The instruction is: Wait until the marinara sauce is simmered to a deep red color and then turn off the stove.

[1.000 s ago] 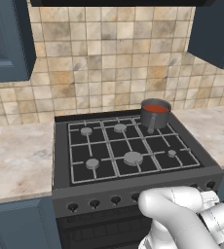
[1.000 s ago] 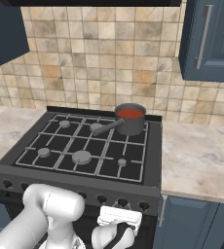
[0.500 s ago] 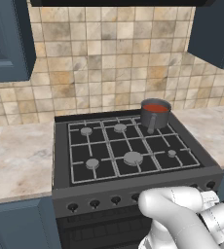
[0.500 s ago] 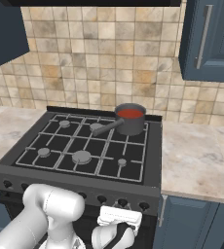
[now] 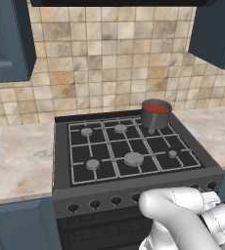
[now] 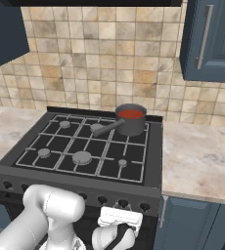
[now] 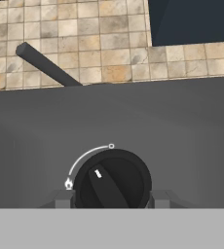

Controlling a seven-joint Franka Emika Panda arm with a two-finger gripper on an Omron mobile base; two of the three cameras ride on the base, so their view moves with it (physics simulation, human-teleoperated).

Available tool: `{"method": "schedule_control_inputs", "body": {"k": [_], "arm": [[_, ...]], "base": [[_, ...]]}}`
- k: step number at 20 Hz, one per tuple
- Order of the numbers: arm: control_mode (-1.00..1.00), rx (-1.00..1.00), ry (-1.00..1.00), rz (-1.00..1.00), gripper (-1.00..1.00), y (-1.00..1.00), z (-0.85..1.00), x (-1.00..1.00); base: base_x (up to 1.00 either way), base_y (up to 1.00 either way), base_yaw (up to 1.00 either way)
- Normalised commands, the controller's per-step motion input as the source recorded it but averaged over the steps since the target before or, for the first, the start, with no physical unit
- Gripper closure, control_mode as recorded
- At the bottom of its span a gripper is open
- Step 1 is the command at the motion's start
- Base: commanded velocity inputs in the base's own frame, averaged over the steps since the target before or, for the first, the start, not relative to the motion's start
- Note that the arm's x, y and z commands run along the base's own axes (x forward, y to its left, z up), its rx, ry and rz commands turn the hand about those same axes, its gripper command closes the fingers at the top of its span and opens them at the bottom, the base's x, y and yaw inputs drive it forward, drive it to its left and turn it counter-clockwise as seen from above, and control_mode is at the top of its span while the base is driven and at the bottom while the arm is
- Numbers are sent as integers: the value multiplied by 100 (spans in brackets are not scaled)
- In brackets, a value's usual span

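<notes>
Facing a black knob dead ahead, the gripper sits low before the stove; whether its fingers are open, I can't tell.

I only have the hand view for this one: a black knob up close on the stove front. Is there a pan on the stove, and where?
Observer: Yes, a small grey saucepan stands on the back right burner of the stove.
Operator: What is in it?
Observer: Red sauce fills it to near the rim.
Operator: Which way does its handle point?
Observer: Toward the middle of the stove, out over the grates.
Operator: Where is the hand relative to the knob row?
Observer: The gripper is low, in front of the knobs toward the right end of the row.
</notes>
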Motion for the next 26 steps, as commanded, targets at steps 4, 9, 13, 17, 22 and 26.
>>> {"method": "schedule_control_inputs", "body": {"k": [4,9,13,17,22,26], "arm": [[-100,0,0,0,100,0,0,0],[-100,0,0,0,100,0,0,0],[-100,0,0,0,100,0,0,0],[-100,0,0,0,100,0,0,0],[-100,0,0,0,100,0,0,0],[-100,0,0,0,100,0,0,0]], "base": [[0,0,0],[0,0,0],[0,0,0],[0,0,0],[0,0,0],[0,0,0]]}}
